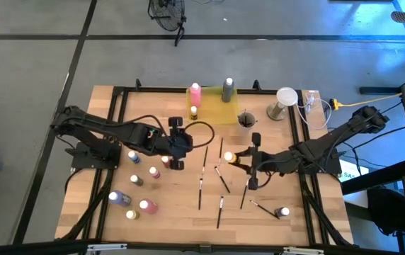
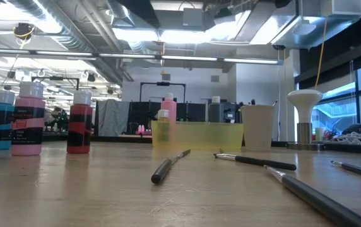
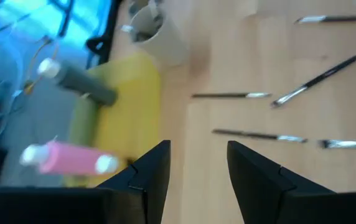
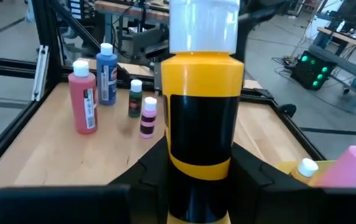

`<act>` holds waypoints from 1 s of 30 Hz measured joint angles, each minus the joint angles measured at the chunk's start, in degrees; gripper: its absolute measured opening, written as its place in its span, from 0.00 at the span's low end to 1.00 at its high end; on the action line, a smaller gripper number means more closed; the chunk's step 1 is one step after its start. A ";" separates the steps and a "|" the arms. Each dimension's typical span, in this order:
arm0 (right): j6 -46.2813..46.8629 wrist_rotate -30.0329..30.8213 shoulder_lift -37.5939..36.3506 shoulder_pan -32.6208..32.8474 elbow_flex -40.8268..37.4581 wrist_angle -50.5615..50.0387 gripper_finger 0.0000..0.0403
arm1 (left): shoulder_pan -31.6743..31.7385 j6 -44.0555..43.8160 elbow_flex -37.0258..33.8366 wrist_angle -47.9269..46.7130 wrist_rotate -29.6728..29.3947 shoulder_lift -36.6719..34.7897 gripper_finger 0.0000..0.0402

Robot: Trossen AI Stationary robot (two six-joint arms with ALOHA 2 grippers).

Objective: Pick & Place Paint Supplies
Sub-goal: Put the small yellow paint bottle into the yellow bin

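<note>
My right gripper (image 1: 234, 157) is over the middle of the table, shut on a yellow paint bottle (image 4: 201, 106) with a black label and a white cap. My left gripper (image 3: 198, 149) hovers open left of centre (image 1: 187, 143), with nothing between its fingers. It faces the brushes, with the yellow tray (image 3: 125, 106) off to its left. A pink bottle (image 1: 195, 93), a grey bottle (image 1: 228, 88) and a small one (image 1: 193, 111) stand in the tray. Several thin dark paintbrushes (image 1: 200, 191) lie flat on the wood between the arms. Several more paint bottles (image 1: 148, 206) stand at the near left. My right gripper pinches the yellow bottle's lower body (image 4: 200, 186) between its two fingers (image 4: 145, 171), one on each side. The fingers come at it nearly level from the table's right. The bottle stands upright in the hold, cap up, and looks clear of the table.
A grey-beige cup (image 1: 246, 119) holding brushes stands right of the tray. A white-topped stand (image 1: 282, 101) and cables lie at the far right. One bottle (image 1: 282, 212) stands at the near right. A black frame (image 1: 110, 120) rims the table.
</note>
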 joint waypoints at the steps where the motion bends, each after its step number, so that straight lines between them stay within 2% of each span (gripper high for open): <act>1: 0.00 -0.06 -0.09 -0.07 0.00 0.02 0.26 | 0.22 0.83 -1.89 2.60 1.51 -1.06 0.38; 4: -0.68 -0.26 -0.12 -0.31 0.00 0.26 0.26 | 1.37 3.23 -8.53 10.92 7.35 -4.65 0.38; 9: -1.27 -0.46 0.29 -1.18 0.00 0.55 0.26 | 4.20 4.96 -21.00 36.02 19.26 -11.01 0.38; 12: -1.20 -3.27 0.27 -1.85 0.00 0.89 0.26 | 6.04 4.54 -27.40 48.95 25.87 -12.44 0.39; 14: -1.12 -5.63 0.29 -2.15 0.00 1.33 0.26 | 6.87 4.42 -30.37 54.97 28.16 -12.39 0.38; 20: -1.16 -7.97 1.21 -2.26 0.00 2.46 0.26 | 7.84 4.54 -35.02 64.62 29.70 -10.23 0.40; 25: -1.51 -8.02 1.93 -2.62 0.00 3.70 0.26 | 8.52 6.97 -35.13 71.17 43.44 -7.32 0.42; 30: -1.51 -8.00 1.93 -2.93 0.00 3.79 0.26 | 8.67 6.95 -35.13 75.23 44.07 -5.19 0.44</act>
